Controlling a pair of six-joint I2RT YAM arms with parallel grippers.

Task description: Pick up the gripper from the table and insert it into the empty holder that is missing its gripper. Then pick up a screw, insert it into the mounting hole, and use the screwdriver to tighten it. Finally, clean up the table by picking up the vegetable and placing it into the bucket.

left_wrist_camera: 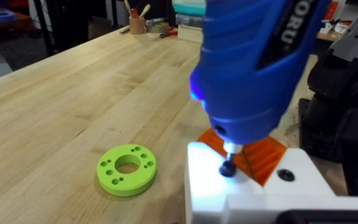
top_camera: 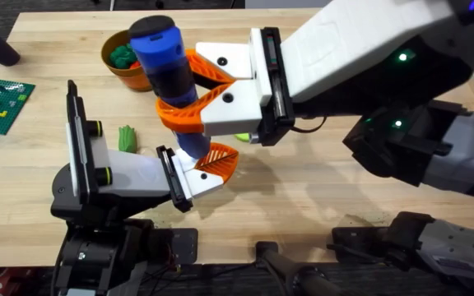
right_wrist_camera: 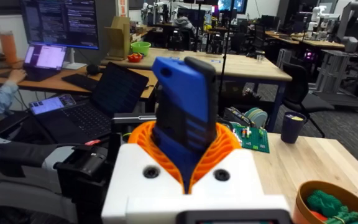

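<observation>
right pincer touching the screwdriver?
Touching. The right wrist view shows the right pincer with its orange pads pressed against both sides of the screwdriver; overhead, they wrap its body with no gap.

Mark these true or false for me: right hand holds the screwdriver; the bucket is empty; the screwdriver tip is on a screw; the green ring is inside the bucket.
1. The right hand grips the screwdriver. True.
2. The bucket is empty. False: something green lies inside it.
3. The screwdriver tip meets a dark screw on a white part. True.
4. The green ring is inside the bucket. False: it lies flat on the table.
</observation>
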